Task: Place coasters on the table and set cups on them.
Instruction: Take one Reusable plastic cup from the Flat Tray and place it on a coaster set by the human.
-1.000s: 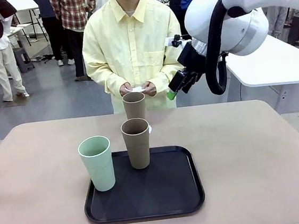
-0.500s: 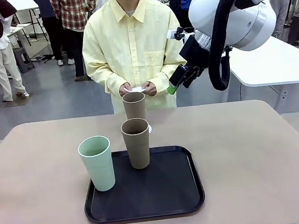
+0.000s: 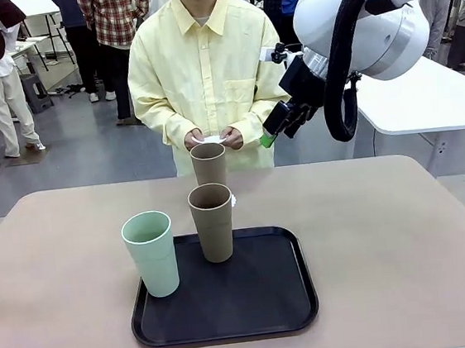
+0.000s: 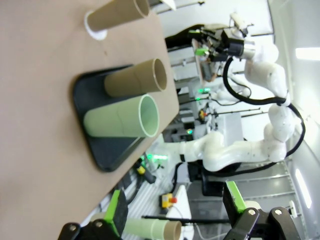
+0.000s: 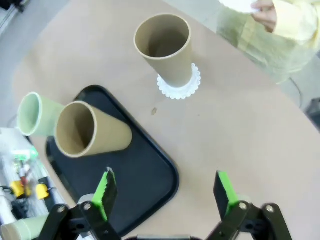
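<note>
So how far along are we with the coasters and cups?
Done: one brown cup stands on a coaster on the table. In hand: the person holds another coaster; the robot's right hand hangs open, empty. Left: the other brown cup and mint cup wait on the tray.

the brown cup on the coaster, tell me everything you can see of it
The brown cup is a tall, tapered, handleless tumbler, matte taupe, wider at the open rim. It stands upright and looks empty. Its base sits on a white scalloped coaster on the beige table, beyond the black tray and apart from it. Nothing else touches it.
</note>
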`<action>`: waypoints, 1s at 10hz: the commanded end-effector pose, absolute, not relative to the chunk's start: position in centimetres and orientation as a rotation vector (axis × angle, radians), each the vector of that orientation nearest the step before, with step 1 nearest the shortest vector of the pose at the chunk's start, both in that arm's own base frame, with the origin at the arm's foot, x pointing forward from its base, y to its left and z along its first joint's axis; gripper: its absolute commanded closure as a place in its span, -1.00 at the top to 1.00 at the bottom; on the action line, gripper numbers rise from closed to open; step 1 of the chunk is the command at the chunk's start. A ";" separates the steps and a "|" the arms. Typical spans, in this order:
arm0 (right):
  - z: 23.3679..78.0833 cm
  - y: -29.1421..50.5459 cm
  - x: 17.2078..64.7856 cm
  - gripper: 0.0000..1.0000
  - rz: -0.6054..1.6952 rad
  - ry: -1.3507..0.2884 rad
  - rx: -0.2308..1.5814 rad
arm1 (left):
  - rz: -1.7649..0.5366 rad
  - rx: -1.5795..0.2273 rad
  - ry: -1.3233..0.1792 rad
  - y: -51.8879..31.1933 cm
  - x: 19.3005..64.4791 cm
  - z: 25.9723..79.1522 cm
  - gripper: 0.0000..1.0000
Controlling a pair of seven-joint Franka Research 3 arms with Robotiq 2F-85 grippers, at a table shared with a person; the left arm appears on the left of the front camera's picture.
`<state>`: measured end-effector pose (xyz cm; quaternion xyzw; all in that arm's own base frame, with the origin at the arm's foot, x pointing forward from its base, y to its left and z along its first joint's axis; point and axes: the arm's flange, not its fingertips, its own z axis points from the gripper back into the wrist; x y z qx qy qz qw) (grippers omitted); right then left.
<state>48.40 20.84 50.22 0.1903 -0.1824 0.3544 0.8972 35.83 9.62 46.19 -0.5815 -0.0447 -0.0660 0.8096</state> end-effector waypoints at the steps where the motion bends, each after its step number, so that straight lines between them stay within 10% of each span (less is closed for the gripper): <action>1: 51.8 13.8 41.8 1.00 0.505 -0.382 0.462 | -0.151 -1.250 -0.107 9.7 35.8 46.3 1.00; 6: 50.9 -3.3 39.2 1.00 0.227 -0.182 0.557 | -0.151 -1.250 -0.107 9.7 35.8 46.3 1.00; 10: 47.3 -14.4 40.9 1.00 0.320 -0.368 1.236 | -0.151 -1.250 -0.107 9.7 35.8 46.3 1.00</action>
